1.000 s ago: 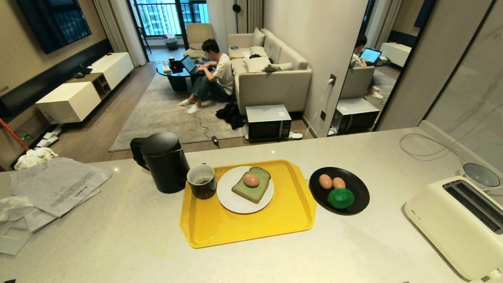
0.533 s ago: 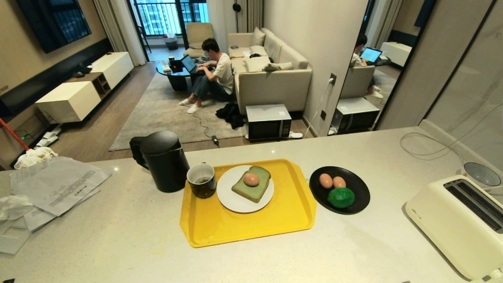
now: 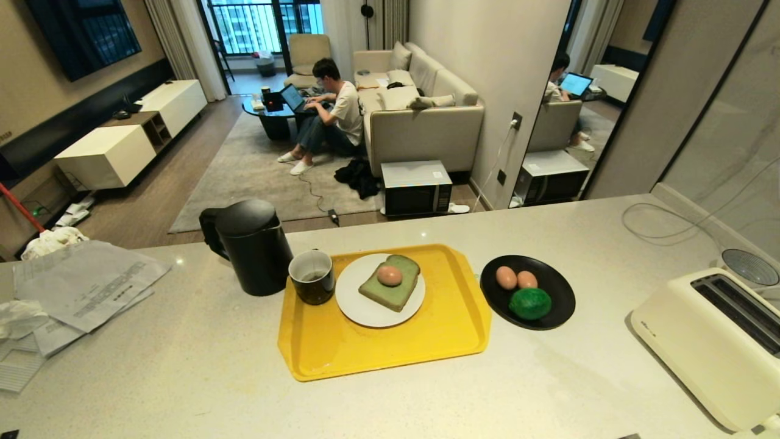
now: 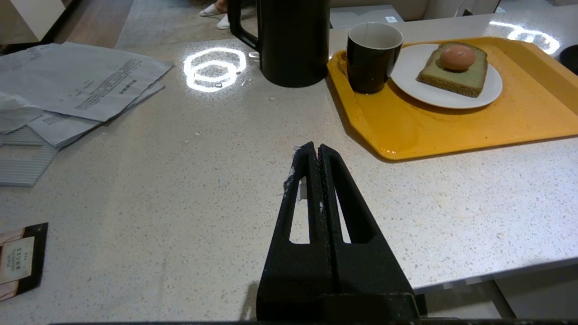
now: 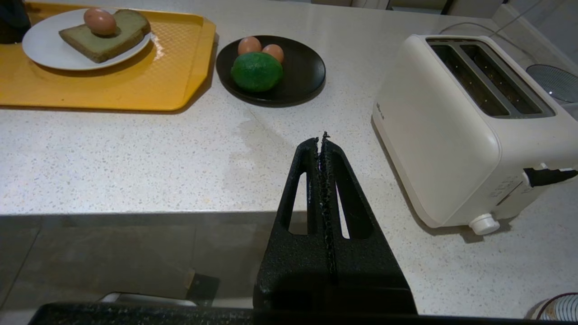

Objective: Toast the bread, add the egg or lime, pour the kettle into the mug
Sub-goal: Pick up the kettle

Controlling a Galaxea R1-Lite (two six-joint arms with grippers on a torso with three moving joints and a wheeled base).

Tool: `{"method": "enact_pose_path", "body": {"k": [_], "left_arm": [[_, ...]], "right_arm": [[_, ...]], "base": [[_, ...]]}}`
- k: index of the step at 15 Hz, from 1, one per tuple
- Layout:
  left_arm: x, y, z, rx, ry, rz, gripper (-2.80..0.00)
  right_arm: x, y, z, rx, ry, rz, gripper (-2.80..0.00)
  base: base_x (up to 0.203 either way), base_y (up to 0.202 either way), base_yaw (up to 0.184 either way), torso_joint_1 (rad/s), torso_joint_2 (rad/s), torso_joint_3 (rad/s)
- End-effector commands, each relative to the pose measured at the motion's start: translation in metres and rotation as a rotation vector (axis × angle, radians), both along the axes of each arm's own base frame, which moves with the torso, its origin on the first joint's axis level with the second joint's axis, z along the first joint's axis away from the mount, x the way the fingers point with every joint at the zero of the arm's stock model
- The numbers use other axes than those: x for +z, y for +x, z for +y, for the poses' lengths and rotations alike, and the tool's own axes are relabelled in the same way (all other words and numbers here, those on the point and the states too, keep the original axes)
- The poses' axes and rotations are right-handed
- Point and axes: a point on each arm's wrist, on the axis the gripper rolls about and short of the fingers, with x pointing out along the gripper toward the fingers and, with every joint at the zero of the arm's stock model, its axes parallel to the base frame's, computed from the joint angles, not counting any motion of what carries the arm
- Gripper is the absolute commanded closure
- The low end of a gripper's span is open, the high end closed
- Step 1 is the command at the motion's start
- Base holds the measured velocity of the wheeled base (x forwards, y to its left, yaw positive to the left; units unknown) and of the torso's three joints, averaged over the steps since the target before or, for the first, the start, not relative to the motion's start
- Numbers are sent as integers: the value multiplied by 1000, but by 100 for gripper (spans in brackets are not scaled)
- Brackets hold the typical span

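Observation:
A pale green slice of bread (image 3: 390,291) lies on a white plate (image 3: 365,311) on the yellow tray (image 3: 396,350), with an egg (image 3: 389,275) on top of it. The dark mug (image 3: 312,277) stands at the tray's left corner, and the black kettle (image 3: 247,247) is just left of it on the counter. Two more eggs (image 3: 506,277) and the lime (image 3: 529,303) rest in a black dish (image 3: 557,308). My left gripper (image 4: 318,147) is shut and empty over bare counter near the front edge. My right gripper (image 5: 321,139) is shut and empty, left of the toaster (image 5: 456,122).
The cream toaster (image 3: 713,341) sits at the counter's right end with a cable and a mesh strainer (image 3: 748,266) behind it. Loose papers (image 3: 79,292) cover the counter's left end. Beyond the counter a person sits on the floor by a sofa.
The whole head view has shifted slightly, with the counter things sliding a little up in the picture: the camera moved. Nothing on the counter moved.

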Motion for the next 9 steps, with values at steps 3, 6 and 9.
{"method": "enact_pose_path", "body": {"k": [3,6,9], "left_arm": [[0,0,0,1,0,-1,0],[0,0,0,1,-1,-1,0],[0,0,0,1,-1,-1,0]], "right_arm": [[0,0,0,1,-1,1,0],[0,0,0,1,-1,1,0],[0,0,0,1,-1,1,0]], "base": [[0,0,0,-23,44,20],[0,0,0,0,0,0],[0,0,0,0,0,0]]}}
